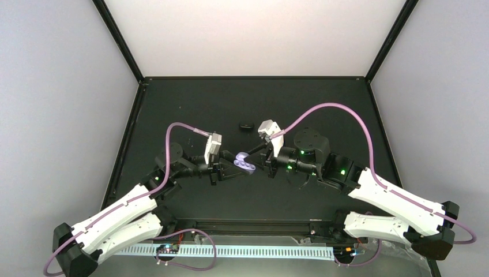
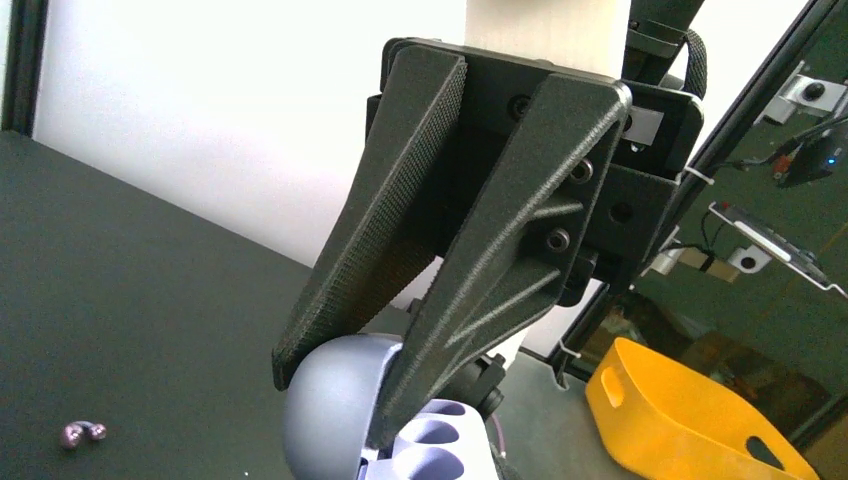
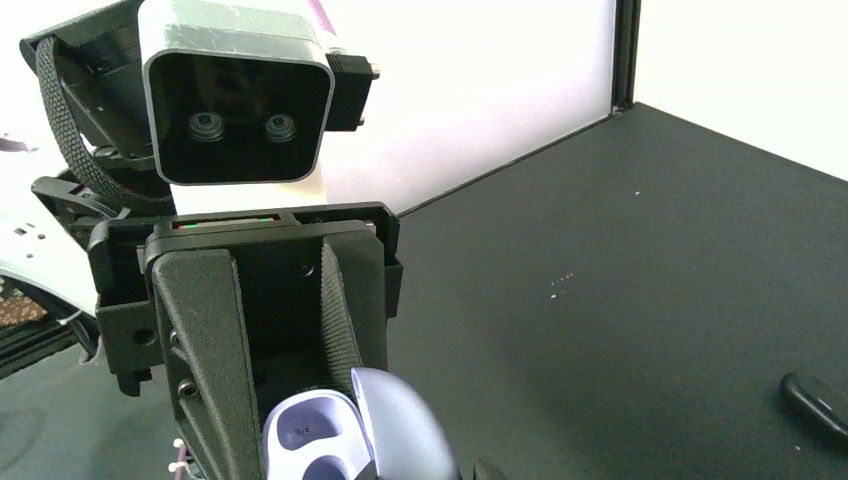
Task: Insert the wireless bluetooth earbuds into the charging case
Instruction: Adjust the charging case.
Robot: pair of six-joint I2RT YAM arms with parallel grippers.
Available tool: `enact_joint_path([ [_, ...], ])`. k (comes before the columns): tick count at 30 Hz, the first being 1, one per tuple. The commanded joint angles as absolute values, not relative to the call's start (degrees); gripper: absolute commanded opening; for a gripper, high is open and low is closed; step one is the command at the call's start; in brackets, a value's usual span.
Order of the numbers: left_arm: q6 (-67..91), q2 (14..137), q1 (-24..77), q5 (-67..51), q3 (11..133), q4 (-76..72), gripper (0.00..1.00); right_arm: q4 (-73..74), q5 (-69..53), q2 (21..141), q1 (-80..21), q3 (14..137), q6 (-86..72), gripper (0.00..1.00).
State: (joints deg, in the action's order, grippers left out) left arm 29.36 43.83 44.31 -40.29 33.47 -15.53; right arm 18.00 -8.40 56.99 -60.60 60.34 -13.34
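**A:** So what's each gripper doing here?

**B:** Both are on the charging case (image 1: 243,164), right between the two arms. The left gripper (image 1: 230,168) is pinched on the domed lid. The right gripper (image 1: 251,152) is narrowed right down on the base half. The fingers (image 2: 385,230) are matte black printed plastic, wedge-shaped, with a fine crosshatch on the grip face.

**A:** And the case itself?

**B:** Glossy pale lavender, a rounded clamshell, hinged open. Three round wells (image 2: 432,440) show on the inner face. Can't tell if anything's in them.

**A:** Earbuds?

**B:** In the left wrist view there are two tiny shiny rounded nubs lying together on the table (image 2: 150,300). They look like the earbuds (image 2: 82,433) and sit well apart from the case, but they're too small to be sure.

**A:** What about the surroundings?

**B:** The table's matte black, with pale walls and black frame posts (image 1: 118,37) around it. A black oval piece (image 1: 248,125) lies further back, not touching either arm. Lilac cables (image 1: 340,107) loop over the arms, and a yellow bin (image 2: 690,420) sits beyond the frame.
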Motion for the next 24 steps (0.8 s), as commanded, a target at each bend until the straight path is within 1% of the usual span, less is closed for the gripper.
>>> enact_joint_path([
  [1, 29.98, 45.03, 44.65, -41.3, 35.95, -18.53, 0.07, 19.86, -8.7, 56.93, -60.12, 60.36, -11.24, 0.18],
  [4, 30.13, 46.18, 44.65, -41.3, 36.38, -17.57, 0.12, 19.78, -8.72, 56.6, -60.07, 60.32, -10.72, 0.14],
  [9, 30.35, 46.91, 44.69, -41.24, 36.39, -17.5, 0.14, 19.61, -8.85, 56.28, -60.11, 60.18, -9.92, 0.07],
  [12, 30.41, 47.15, 44.66, -41.06, 36.41, -17.41, 0.17, 19.53, -8.95, 56.12, -60.11, 60.21, -9.43, 0.02],
  [22, 32.13, 49.24, 44.72, -39.74, 36.63, -16.58, 0.46, 20.05, -8.33, 55.78, -60.13, 61.07, -5.92, 0.01],
  [24, 32.34, 49.68, 44.69, -39.82, 36.71, -16.54, 0.47, 20.34, -8.09, 55.79, -60.11, 61.25, -5.3, 0.01],
])
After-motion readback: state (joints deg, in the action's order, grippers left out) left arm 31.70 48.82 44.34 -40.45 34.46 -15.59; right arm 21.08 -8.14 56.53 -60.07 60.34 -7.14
